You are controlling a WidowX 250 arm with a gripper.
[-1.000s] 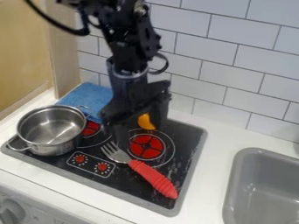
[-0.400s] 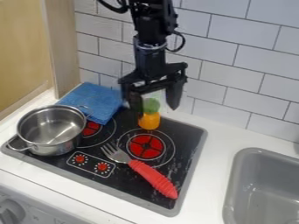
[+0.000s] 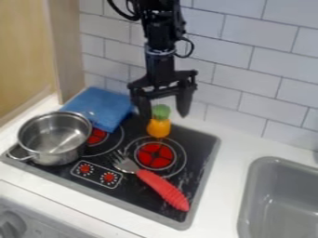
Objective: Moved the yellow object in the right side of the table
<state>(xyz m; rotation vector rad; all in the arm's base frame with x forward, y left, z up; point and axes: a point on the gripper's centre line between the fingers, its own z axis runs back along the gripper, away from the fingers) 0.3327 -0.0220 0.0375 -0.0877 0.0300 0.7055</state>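
Your jaws hang parted, gripping nothing, near the top of the yellow object [image 3: 159, 128], behind the stove's [image 3: 197, 179] right burner [image 3: 155, 155]. If you want the bench's [image 3: 235, 149] right side, 3 steps likely remain: grasp, carry, release.

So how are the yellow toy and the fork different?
The yellow toy has a green top, but the fork has a red handle and silver prongs. The yellow toy is short and chubby; the fork is long and thin. The yellow toy is by the claw; the fork is nearer the front. Both are on the stove.
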